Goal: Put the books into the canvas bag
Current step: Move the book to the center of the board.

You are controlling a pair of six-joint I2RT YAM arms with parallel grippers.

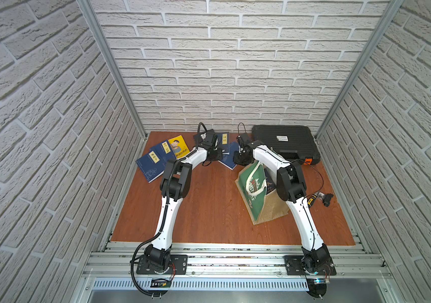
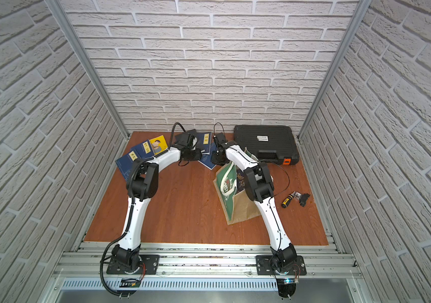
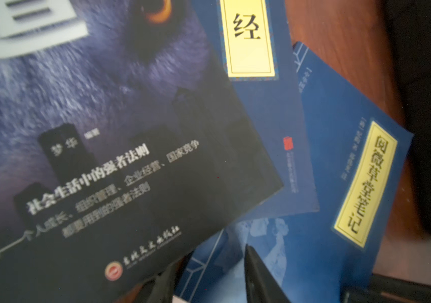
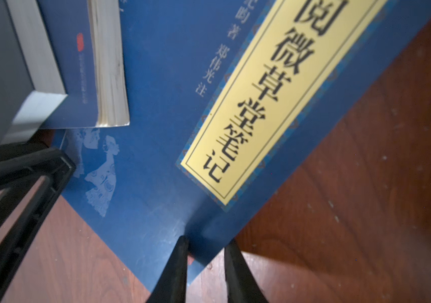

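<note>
We find the right gripper (image 4: 207, 244) nearer, jaws narrowly apart astride a corner of the blue paperback (image 4: 156, 126), clamping nothing, its length running away ahead, the canvas bag (image 1: 253, 204) just behind; the left gripper (image 3: 213, 258) half-open, empty.

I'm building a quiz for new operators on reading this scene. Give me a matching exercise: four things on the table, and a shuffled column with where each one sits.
1. canvas bag
2. black case
3. yellow cartoon book
4. screwdriver

a. far right corner, lying flat
b. near the right edge, lying loose
c. far side, left of centre, face up
d. standing mid-right, mouth open

Pairs: 1-d, 2-a, 3-c, 4-b
</note>
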